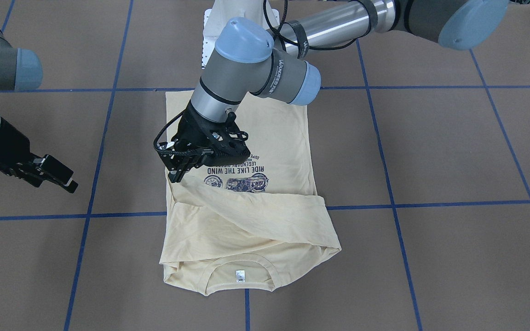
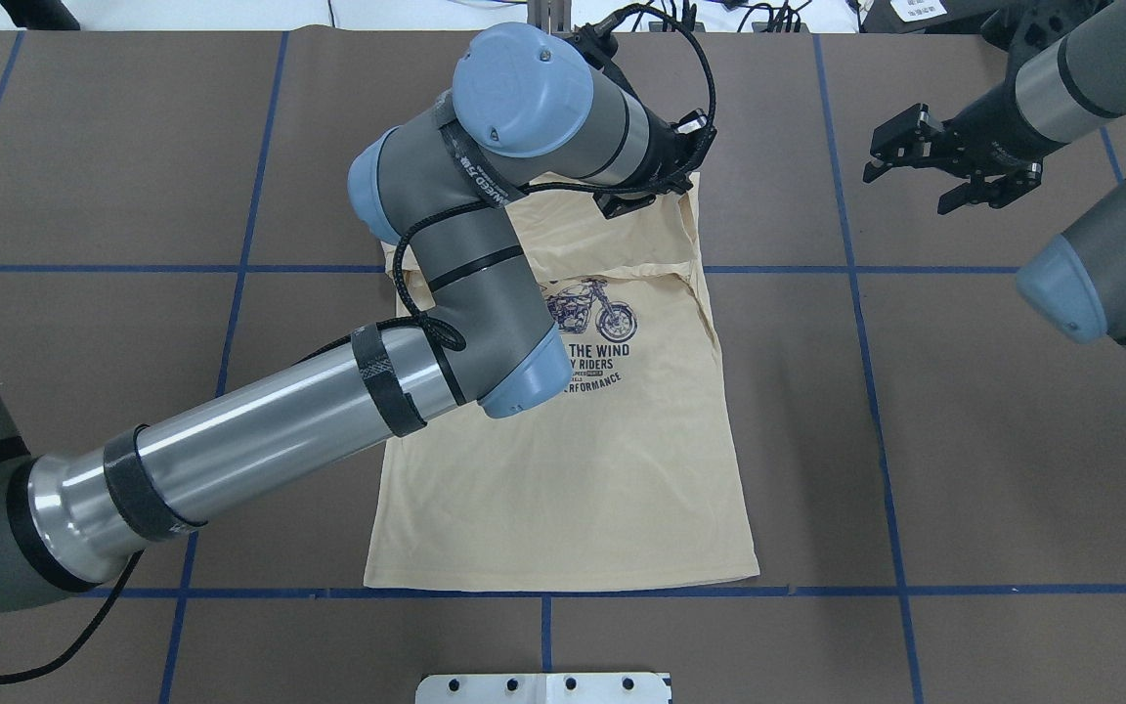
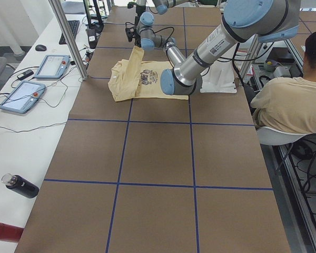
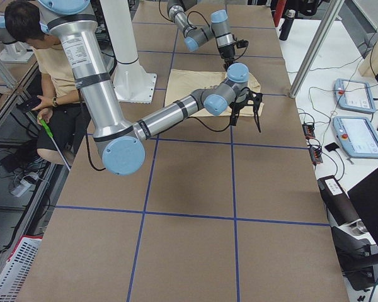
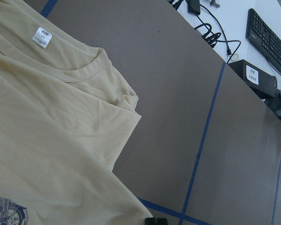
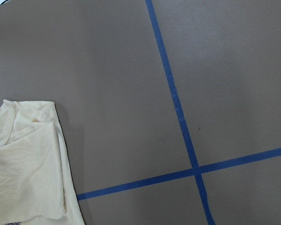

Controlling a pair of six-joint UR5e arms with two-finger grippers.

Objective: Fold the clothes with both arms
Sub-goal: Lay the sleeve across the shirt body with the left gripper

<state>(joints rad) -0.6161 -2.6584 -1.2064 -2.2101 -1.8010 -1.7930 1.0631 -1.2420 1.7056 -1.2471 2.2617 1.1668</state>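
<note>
The left gripper (image 1: 178, 174) is pinching the shirt's (image 1: 265, 138) edge in closed jaws (cloth is lying folded across its chest) on the surface (image 1: 453, 151), while the right gripper (image 1: 69, 179) is hovering well apart, jaws spread and empty.

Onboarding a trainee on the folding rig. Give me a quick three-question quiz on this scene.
1. True or false: the right gripper hangs over bare table, apart from the T-shirt.
2. The left arm is: A) reaching over the T-shirt B) parked off the table C) out of view
3. Fill in: the neck label is ____.
Key: 1 true; 2 A; 3 white.
</note>
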